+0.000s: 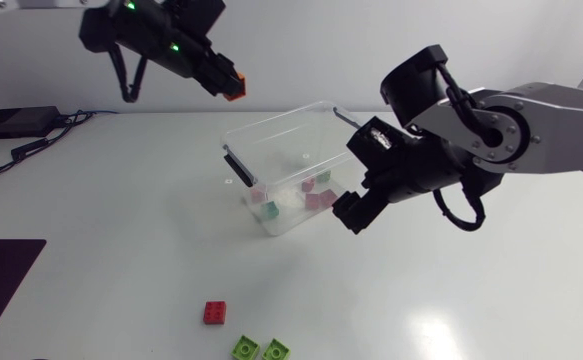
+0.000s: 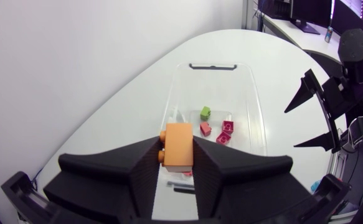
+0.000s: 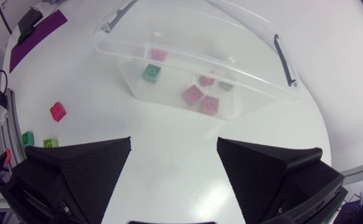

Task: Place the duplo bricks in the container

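Clear container (image 1: 276,128) upright on counter (image 1: 121,220), pink and green bricks (image 1: 319,199) inside; orange brick (image 2: 179,143) pinched in left hand (image 2: 179,163); red brick (image 1: 215,312), two green bricks (image 1: 245,347) loose nearby

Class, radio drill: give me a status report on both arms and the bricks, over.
Left gripper shut on orange brick, near container. Right gripper open, empty, beside container. Red brick, two green bricks loose on table. Path looks clear.

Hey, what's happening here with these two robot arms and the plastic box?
The left gripper is shut on an orange brick, held in the air near the clear container. The right gripper is open and empty beside the container. Pink bricks and two green bricks already lie inside; a red brick and two green bricks are out on the table.
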Controlling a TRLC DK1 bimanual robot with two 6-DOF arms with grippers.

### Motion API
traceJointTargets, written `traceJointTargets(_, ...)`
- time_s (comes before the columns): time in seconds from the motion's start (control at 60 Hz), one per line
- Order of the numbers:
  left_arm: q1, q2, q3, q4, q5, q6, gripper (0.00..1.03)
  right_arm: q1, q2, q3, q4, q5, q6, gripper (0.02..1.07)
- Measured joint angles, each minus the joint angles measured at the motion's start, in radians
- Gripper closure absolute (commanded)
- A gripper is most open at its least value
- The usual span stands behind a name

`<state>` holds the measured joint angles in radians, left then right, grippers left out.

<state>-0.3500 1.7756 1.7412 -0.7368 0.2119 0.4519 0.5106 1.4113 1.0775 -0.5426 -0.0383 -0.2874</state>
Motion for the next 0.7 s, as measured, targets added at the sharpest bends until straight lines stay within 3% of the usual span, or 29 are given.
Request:
traceJointTargets(0.267, -0.070, 0.162, 0.000, 0.072, 0.003, -0.005, 0.89, -0.013, -0.034, -0.053, 0.000, 0.003, 0.000, 0.07)
traceJointTargets(0.367, -0.076, 0.186, 0.000, 0.103, 0.003, -0.005, 0.82, -0.013, -0.034, -0.054, 0.000, 0.005, 0.000, 0.07)
traceJointTargets(0.567, -0.077, 0.222, 0.027, 0.126, 0.003, -0.005, 0.80, -0.012, -0.016, -0.054, 0.001, 0.013, 0.000, 0.07)
traceJointTargets(0.7, -0.076, 0.234, 0.028, 0.132, 0.003, -0.005, 0.55, 0.000, -0.008, -0.054, 0.005, 0.017, 0.000, 0.07)
